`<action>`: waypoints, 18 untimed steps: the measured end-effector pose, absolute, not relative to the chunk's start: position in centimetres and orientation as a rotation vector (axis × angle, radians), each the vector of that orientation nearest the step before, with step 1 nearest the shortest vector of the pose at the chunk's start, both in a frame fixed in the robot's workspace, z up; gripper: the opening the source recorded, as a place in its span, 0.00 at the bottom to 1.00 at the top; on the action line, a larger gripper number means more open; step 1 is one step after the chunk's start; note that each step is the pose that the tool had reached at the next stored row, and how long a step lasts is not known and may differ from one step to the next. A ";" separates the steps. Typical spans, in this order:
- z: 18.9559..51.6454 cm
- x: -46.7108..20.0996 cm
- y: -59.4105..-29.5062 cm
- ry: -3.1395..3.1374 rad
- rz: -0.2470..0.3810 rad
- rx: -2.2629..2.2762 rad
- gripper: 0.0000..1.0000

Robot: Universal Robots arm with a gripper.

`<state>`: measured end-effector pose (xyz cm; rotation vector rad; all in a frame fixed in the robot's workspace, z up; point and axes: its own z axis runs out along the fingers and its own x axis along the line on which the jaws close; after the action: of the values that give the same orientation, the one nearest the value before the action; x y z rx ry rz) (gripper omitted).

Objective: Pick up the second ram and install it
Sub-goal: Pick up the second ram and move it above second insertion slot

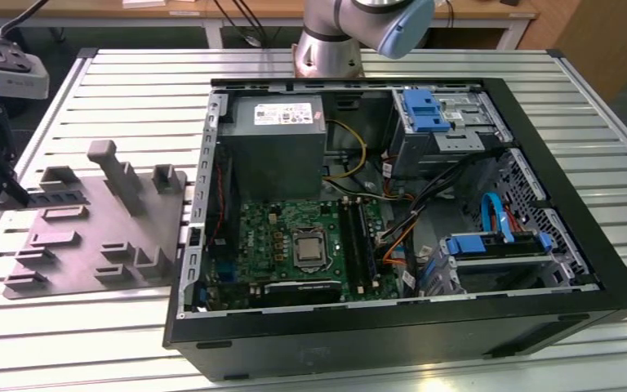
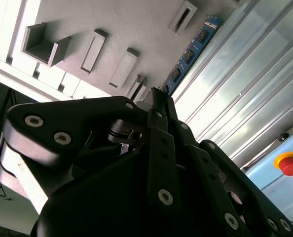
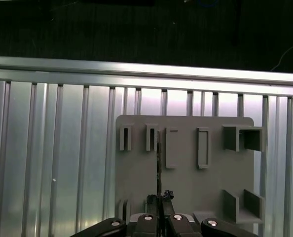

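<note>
The claw (image 3: 159, 198) is clamped on the memory stick (image 2: 191, 52), held edge-on over the grey holder (image 3: 186, 192) at the exterior view's left. Pick-up stage, I judge; clearing the holder calls for a straight lift.

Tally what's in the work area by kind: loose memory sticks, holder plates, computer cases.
Loose memory sticks: 1, the second ram, clamped in the gripper
Grey holder plate: 1
Open computer case: 1
Total: 3
</note>
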<state>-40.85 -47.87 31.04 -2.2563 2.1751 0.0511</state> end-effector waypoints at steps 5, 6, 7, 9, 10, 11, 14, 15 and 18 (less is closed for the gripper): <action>31.6 -40.8 -47.9 2.175 0.051 -2.256 0.14; 31.7 -40.8 -47.9 2.175 0.051 -2.256 0.14; 31.9 -40.8 -47.9 2.175 0.051 -2.256 0.14; 32.1 -40.8 -47.9 2.175 0.052 -2.256 0.14; 32.2 -40.8 -47.9 2.175 0.052 -2.256 0.14; 32.4 -40.8 -47.9 2.175 0.052 -2.256 0.14; 32.7 -40.9 -47.9 2.175 0.052 -2.256 0.14; 32.8 -40.9 -47.9 2.175 0.052 -2.256 0.14; 33.1 -40.8 -47.9 2.175 0.052 -2.256 0.14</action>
<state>-40.85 -47.87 33.15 -2.2559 2.1747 0.0519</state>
